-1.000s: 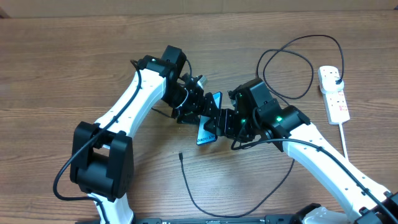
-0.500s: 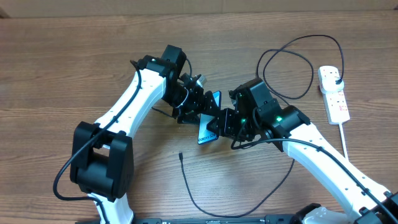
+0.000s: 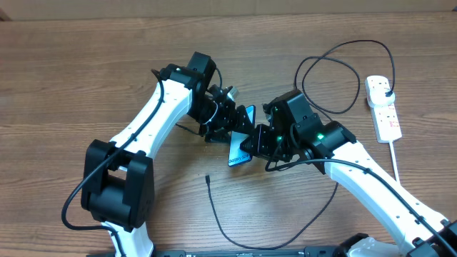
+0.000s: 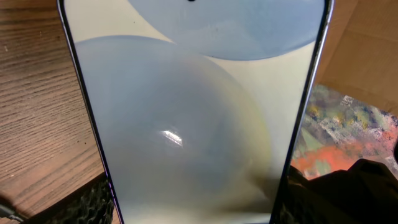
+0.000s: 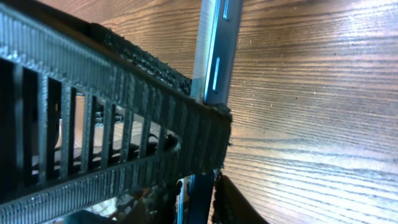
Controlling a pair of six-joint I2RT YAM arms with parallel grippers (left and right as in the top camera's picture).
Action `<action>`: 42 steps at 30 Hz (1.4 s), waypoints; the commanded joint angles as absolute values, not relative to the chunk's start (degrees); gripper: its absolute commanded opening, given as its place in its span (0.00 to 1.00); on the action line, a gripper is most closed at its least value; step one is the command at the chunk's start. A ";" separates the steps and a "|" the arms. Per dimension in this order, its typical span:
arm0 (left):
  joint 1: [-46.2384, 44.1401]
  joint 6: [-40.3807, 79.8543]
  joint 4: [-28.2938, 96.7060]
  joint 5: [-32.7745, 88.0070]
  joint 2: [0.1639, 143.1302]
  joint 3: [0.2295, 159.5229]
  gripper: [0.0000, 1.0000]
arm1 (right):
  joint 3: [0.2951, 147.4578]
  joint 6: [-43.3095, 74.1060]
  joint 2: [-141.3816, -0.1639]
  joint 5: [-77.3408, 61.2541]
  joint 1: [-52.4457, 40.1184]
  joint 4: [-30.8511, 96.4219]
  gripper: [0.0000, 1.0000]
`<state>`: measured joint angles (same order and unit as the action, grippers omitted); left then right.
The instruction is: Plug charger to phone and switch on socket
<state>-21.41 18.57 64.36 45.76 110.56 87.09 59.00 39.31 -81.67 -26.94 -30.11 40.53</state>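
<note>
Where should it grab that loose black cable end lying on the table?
Pinch the wire just behind the charger tip, coming straight down from above with a finger on either side. It lies flat on the bare table with nothing close beside it. That stretch looks fairly straight, so the tip should stay aimed.

1. The overhead camera is looking down at the table [image 3: 71, 57] at a slant from well above. It is taking in the left arm [image 3: 153, 118], the right arm [image 3: 371, 178], the phone [image 3: 238, 152] in the middle and the socket [image 3: 383, 107] at the right edge.
2. The left wrist camera is facing the phone [image 4: 193, 124] screen from very near. The screen is filling almost the whole view, with some table [image 4: 37, 93] at the left.
3. The right wrist camera is looking past its own finger [image 5: 112, 112] at the thin edge of the phone [image 5: 214, 56], also very near, with table [image 5: 323, 112] behind.
4. All three views are sharing the phone and the wood around it.
</note>
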 commanded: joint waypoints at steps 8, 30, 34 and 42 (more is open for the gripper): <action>-21.82 18.79 63.70 47.40 109.27 88.23 0.77 | 58.76 39.44 -81.89 -26.57 -30.30 40.32 0.04; -15.35 1.08 56.25 73.45 109.27 88.25 0.77 | 58.89 38.54 -81.56 -44.97 -23.97 29.89 0.04; -14.55 -3.81 54.98 83.44 109.27 88.25 0.76 | 58.89 38.54 -81.56 -46.70 -23.97 27.42 0.04; -14.02 -6.52 55.00 88.60 109.27 88.25 0.70 | 58.89 38.59 -81.56 -50.06 -23.97 22.55 0.04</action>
<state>-13.13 -3.66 55.00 80.40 110.56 87.09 58.67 39.38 -81.82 -46.87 -23.33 23.40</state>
